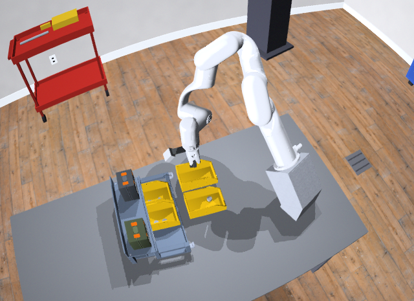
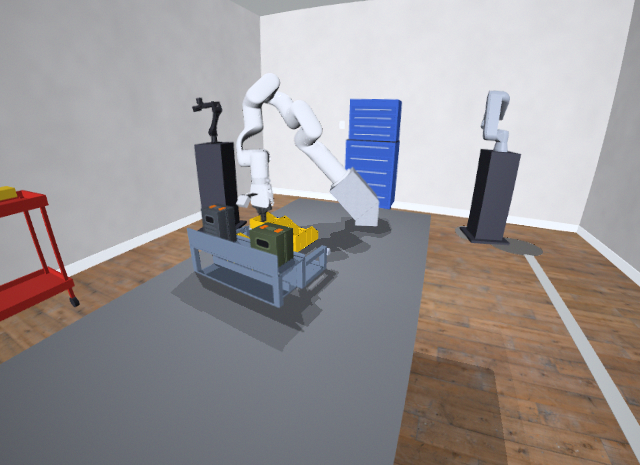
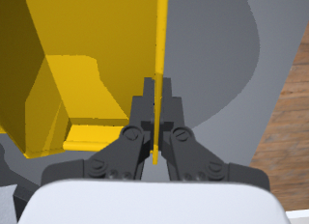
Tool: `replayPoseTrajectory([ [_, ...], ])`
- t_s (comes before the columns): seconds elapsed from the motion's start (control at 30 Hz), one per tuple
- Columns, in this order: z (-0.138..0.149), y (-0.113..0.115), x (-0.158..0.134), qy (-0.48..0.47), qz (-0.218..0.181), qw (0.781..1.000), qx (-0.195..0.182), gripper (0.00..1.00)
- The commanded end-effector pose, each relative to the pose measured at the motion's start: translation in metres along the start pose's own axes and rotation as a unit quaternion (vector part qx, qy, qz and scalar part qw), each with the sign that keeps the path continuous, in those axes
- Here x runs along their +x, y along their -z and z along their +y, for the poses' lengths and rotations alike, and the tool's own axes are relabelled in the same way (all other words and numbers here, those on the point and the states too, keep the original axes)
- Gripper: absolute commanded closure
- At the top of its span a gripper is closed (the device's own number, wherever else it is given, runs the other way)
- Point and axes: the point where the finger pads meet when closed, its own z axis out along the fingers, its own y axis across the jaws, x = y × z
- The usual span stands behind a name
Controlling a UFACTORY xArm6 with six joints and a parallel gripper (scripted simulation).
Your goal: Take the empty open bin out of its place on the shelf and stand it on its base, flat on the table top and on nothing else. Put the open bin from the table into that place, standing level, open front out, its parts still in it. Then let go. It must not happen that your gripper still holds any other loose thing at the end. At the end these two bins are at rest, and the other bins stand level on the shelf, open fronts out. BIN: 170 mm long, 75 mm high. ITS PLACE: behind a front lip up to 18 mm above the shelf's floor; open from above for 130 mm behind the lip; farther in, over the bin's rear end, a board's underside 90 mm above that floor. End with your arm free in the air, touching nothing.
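Observation:
My gripper (image 1: 193,163) is shut on the thin side wall of the empty yellow bin (image 1: 196,175), which is level at the table top beside the shelf; I cannot tell if its base touches. In the wrist view the fingers pinch the yellow wall (image 3: 159,55) from both sides. The yellow bin with a small grey part (image 1: 204,201) stands on the table just in front of it. The grey-blue shelf (image 1: 150,217) holds two more yellow bins (image 1: 160,204), and its near end place (image 1: 170,243) is bare.
A dark closed box (image 1: 127,184) and a green closed box (image 1: 136,234) stand on the shelf's back row. The arm's base (image 1: 294,187) stands at the table's right. A red cart (image 1: 56,57) stands on the floor at the far left.

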Motion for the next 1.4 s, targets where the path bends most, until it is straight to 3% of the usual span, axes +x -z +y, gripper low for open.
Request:
replayPoseTrajectory([
  [0.0, 0.001, -0.004, 0.002, -0.001, 0.002, 1.0, -0.001, 1.0],
  [1.37, 0.001, -0.02, 0.002, -0.001, 0.002, 1.0, -0.001, 1.0],
])
